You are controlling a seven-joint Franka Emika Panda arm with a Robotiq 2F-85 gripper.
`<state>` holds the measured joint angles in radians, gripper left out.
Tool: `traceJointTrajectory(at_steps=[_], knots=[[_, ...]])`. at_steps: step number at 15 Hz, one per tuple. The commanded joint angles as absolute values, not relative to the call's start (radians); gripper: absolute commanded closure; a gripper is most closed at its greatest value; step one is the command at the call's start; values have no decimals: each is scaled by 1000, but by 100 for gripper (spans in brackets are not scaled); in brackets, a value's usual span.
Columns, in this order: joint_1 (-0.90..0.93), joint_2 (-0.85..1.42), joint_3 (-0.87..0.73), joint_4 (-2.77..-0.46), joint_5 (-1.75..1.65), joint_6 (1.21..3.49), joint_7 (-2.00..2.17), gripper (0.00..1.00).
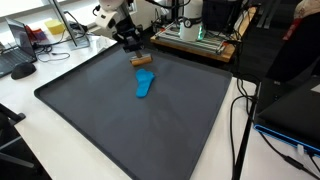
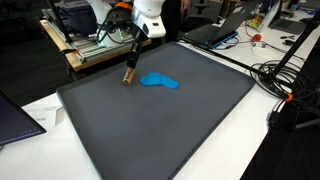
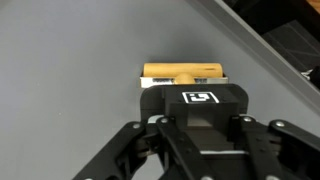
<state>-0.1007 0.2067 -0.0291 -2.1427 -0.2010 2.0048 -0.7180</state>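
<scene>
My gripper hangs over the far part of a dark grey mat. It is shut on a tan wooden cylindrical object, which reaches down to the mat; the same object shows in an exterior view. In the wrist view the wooden object shows just past the black gripper body, and the fingertips are hidden behind it. A flat blue object lies on the mat close beside the wooden one, apart from it; it also shows in an exterior view.
The mat's raised rim borders white tabletop. A wooden bench with equipment stands behind the mat. Cables and a laptop lie beside it. Black gear sits at one side.
</scene>
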Motion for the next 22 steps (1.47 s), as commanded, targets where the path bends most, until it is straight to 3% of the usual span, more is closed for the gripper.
traceJointTrajectory(at_steps=[1, 11, 21, 22], knots=[[-150, 126, -42, -2142, -55, 1962, -783, 78], [-173, 61, -112, -1987, 323, 1841, -563, 78], [-112, 161, -103, -1863, 181, 1979, 79, 78], [-127, 136, -99, -1904, 227, 1982, -33, 53]])
